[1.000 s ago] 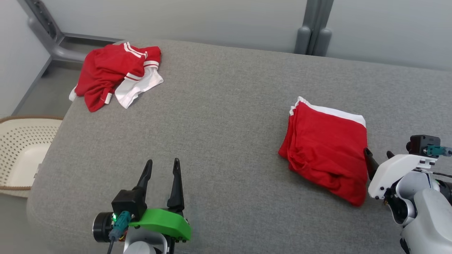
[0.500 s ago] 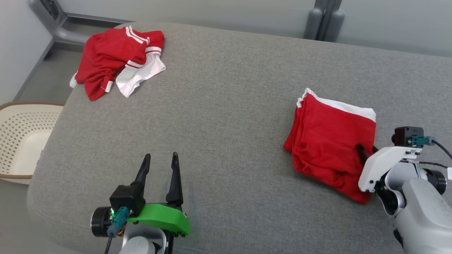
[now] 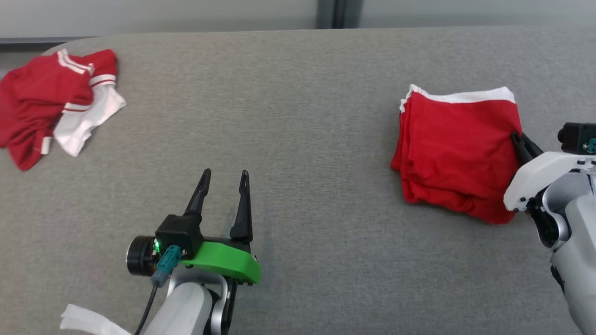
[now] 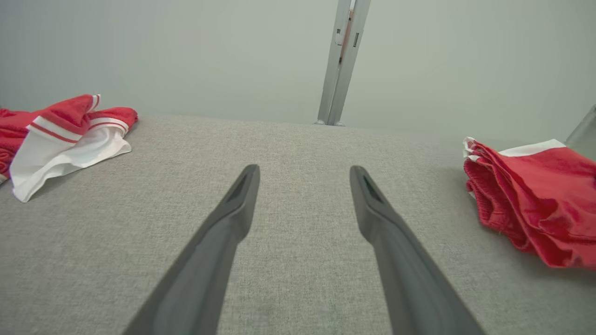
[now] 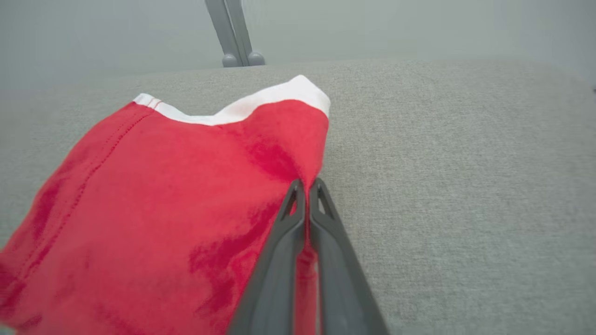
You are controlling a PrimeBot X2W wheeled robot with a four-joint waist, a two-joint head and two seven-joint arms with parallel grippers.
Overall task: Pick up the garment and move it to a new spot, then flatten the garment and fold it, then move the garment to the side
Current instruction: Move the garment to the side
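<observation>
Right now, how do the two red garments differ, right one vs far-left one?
Shape: the right garment is folded into a stack; the far-left garment lies crumpled.
Contact: the right gripper is shut on the right garment's edge; the far-left garment lies untouched.
White trim: the right garment shows one white band along its far edge; the far-left garment shows stripes and a white panel.
Both are red and white, on the grey surface.
</observation>
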